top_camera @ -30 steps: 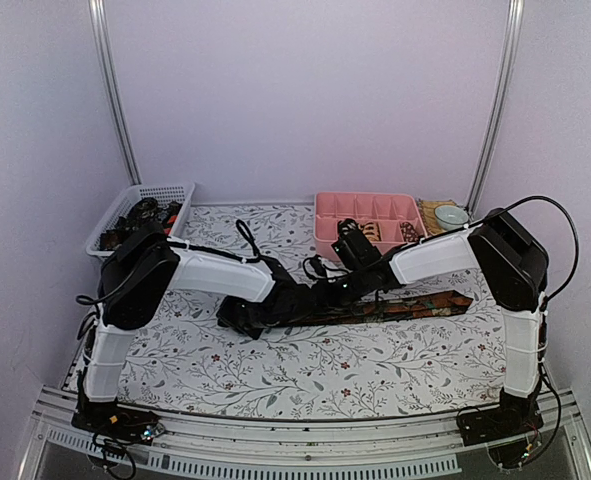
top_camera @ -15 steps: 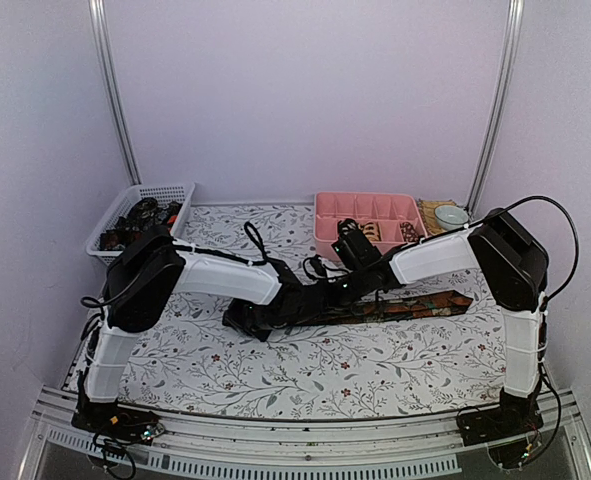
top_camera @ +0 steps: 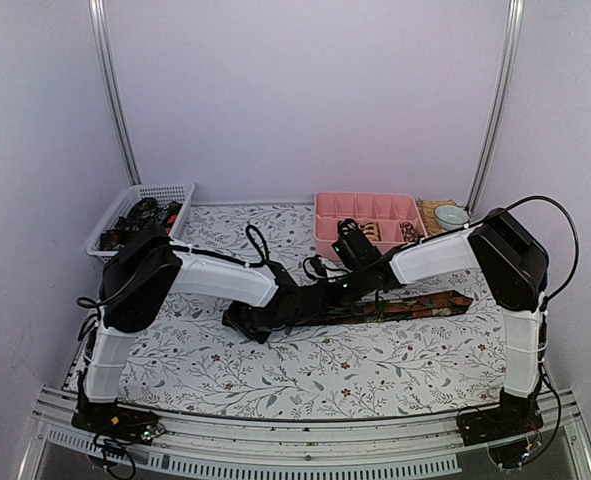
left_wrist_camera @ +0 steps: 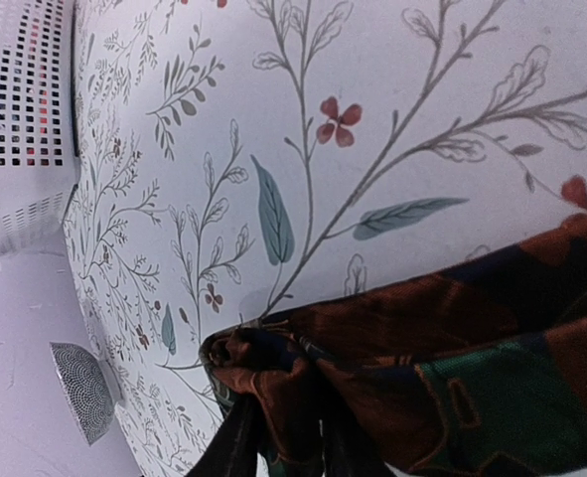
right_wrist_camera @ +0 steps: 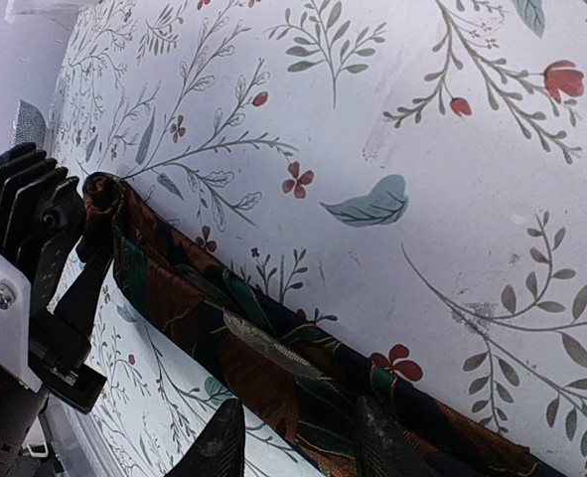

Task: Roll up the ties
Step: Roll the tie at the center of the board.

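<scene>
Dark brown patterned fabric tie point(top_camera: 405, 306) lies flat; both hands are at it, fingers partly open. Pink compartment tray point(top_camera: 323, 213) holds coils; white mesh basket point(top_camera: 165, 192) holds more.

We see a dark tie point(top_camera: 415, 305) patterned in brown, rust, navy and green blocks. Our surface point(top_camera: 305, 365) is white, printed with grey vines, teal leaves and small red flowers. The basket point(top_camera: 140, 200) is white mesh, the compartment tray point(top_camera: 367, 215) pink. Both arms pair white links with black joints.
</scene>
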### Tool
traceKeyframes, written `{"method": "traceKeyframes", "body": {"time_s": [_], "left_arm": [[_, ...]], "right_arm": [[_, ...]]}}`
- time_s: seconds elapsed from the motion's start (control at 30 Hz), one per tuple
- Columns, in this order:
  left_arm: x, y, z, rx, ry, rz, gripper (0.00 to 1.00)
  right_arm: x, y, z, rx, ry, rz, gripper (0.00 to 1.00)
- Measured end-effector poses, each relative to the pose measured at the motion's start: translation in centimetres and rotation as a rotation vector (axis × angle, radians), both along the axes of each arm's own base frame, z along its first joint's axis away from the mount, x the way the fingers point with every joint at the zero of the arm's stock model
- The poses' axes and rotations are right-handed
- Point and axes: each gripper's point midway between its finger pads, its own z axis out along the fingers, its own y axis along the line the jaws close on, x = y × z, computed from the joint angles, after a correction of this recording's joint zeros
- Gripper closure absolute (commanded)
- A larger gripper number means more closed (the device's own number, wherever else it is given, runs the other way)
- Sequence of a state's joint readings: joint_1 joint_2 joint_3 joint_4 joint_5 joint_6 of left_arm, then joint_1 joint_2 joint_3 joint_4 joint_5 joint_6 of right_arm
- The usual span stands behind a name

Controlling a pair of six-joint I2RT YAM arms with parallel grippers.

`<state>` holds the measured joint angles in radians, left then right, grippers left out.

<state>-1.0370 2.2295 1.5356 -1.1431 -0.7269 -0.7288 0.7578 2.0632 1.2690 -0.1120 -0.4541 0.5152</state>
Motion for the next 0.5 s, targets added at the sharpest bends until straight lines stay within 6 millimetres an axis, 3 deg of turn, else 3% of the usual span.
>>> {"method": "traceKeyframes", "body": {"time_s": [0.13, 0.33, 0.5], "left_arm": [[-0.03, -0.15, 0.08, -0.010, 0.008, -0.014, 0.76], [0.08, -0.12, 0.42, -0.007, 0.002, -0.021, 0.65], [0.17, -0.30, 0.72, -0.024, -0.009, -0.016, 0.62]], "right_arm": [[0.00, 0.00, 0.00, 0.000, 0.000, 0.000, 0.63], [-0.01, 0.00, 0.00, 0.000, 0.000, 0.000, 0.63], [0.00, 0.00, 0.00, 0.000, 0.000, 0.000, 0.63]]}}
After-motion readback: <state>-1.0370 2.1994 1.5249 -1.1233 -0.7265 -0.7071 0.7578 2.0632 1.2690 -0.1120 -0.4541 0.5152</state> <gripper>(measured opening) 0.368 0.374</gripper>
